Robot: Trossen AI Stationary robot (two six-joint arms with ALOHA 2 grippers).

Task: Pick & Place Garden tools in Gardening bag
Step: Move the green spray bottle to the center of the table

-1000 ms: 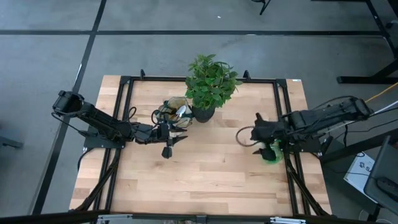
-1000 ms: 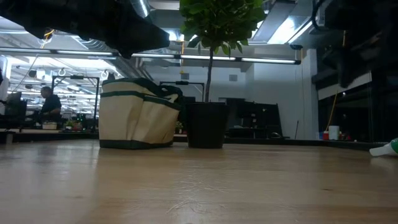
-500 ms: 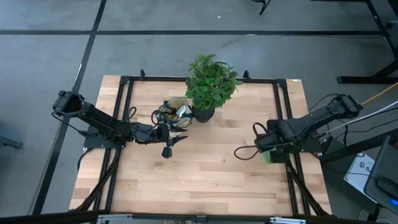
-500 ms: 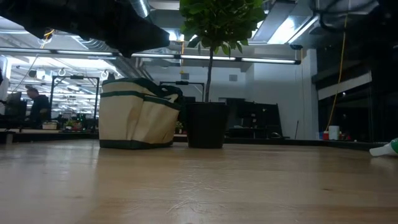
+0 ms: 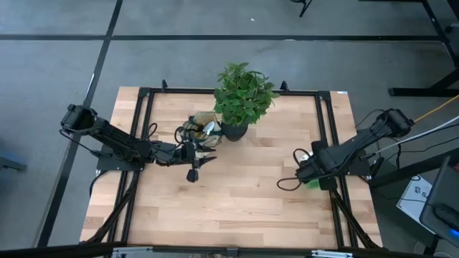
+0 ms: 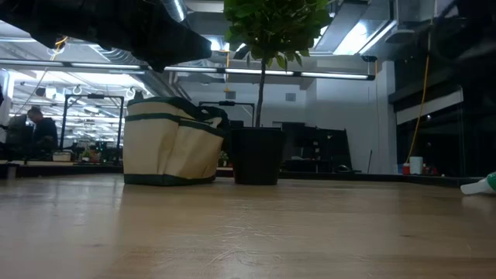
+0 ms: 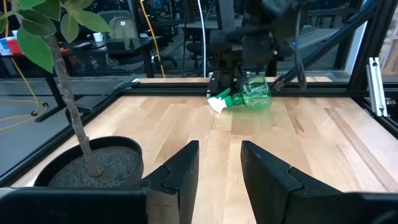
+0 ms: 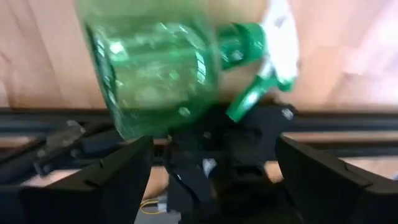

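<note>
Wooden tabletop [image 5: 237, 193] inside a black frame. My right gripper [image 5: 310, 172] hangs at frame right over the green spray bottle [image 7: 249, 96], which lies on its side by the rail; fingers [image 8: 118, 177] spread wide, clamping nothing, apparently lining up a grab. Left gripper [image 7: 217, 165] waits at centre-left beside the gardening bag [image 6: 172, 143], fingers apart, empty. Potted plant [image 5: 242, 97] crowds the bag's right side.

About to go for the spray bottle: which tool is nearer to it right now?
Right. The right tool hangs directly over the green spray bottle at the table's right edge, fingers open on either side. The left tool waits across the table by the gardening bag.
</note>
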